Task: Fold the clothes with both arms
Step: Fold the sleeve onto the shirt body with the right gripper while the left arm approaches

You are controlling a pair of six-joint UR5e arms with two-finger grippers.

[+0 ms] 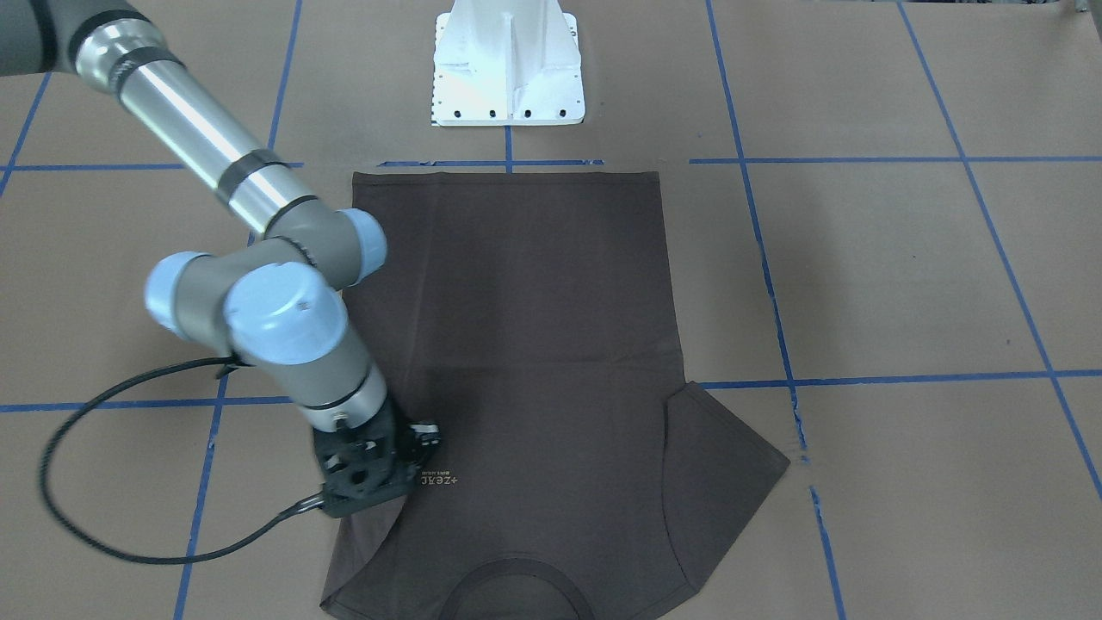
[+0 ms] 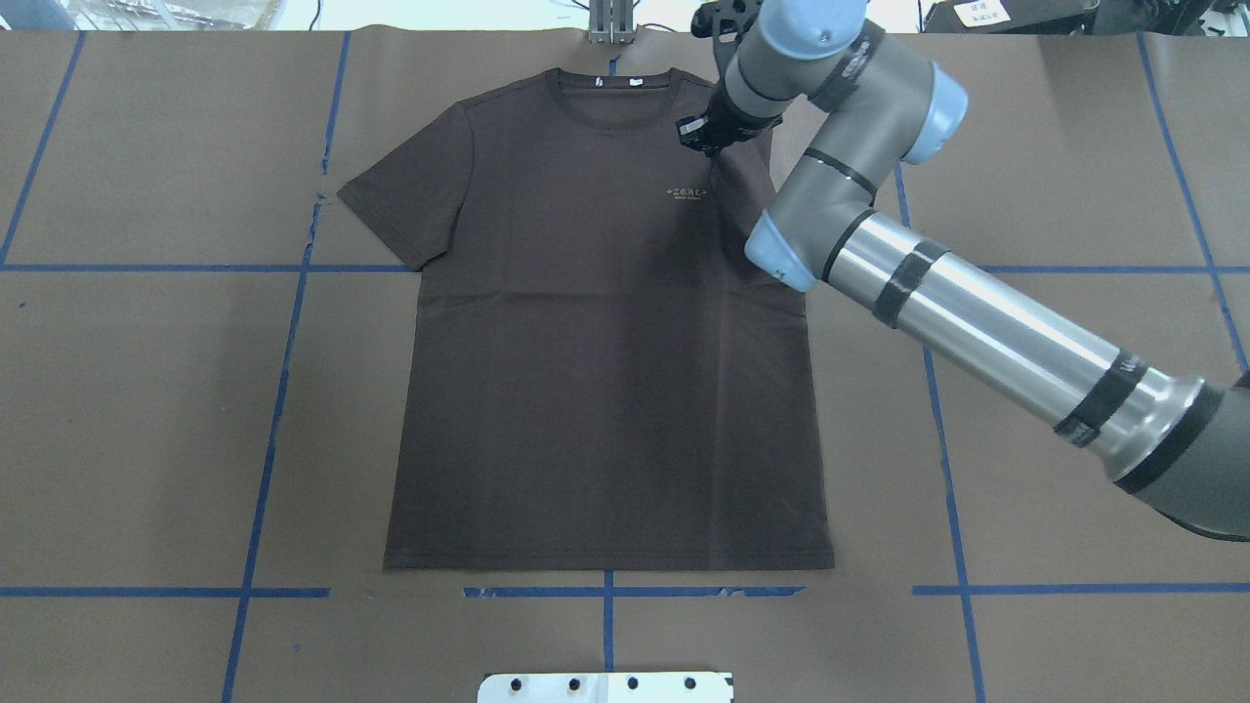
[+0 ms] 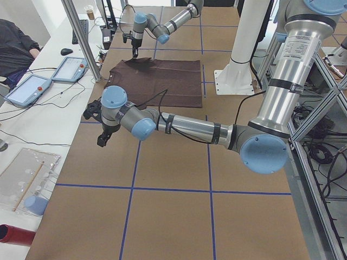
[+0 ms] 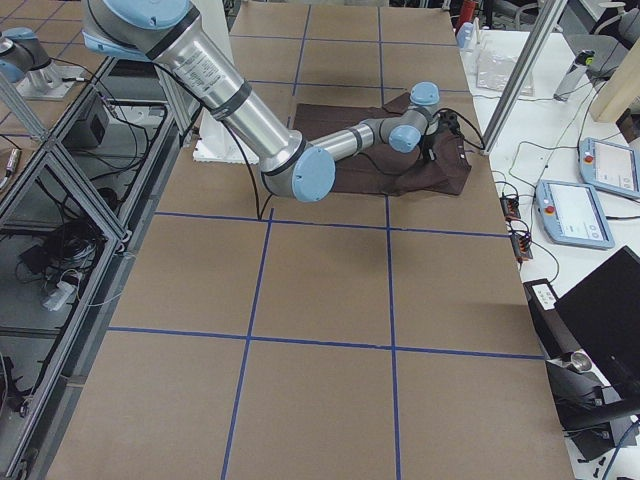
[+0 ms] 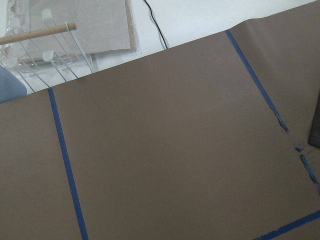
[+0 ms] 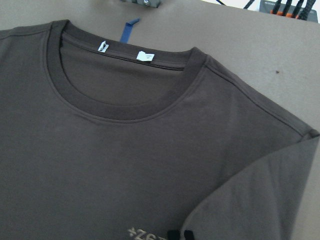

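Observation:
The dark brown T-shirt [image 2: 586,371] lies flat, face up, on the brown paper table, collar [image 6: 115,95] toward the far edge. Its left sleeve [image 2: 410,200] is spread out. The right sleeve [image 6: 260,200] is drawn up and over the chest toward the pale lettering [image 2: 687,192]. My right gripper [image 2: 695,135] stands over that spot, shut on the sleeve's edge, with its black fingertips [image 6: 173,233] just showing. My left gripper [image 3: 103,138] hangs high over bare paper, off the shirt's left-sleeve side. It shows only in the exterior left view, so I cannot tell its state.
The white pedestal base [image 1: 508,69] stands beyond the shirt's hem. Blue tape lines [image 2: 283,371] grid the paper. Off the far table edge are two control tablets [image 3: 32,89], a clear rack [image 5: 50,55] and a seated person [image 3: 13,49].

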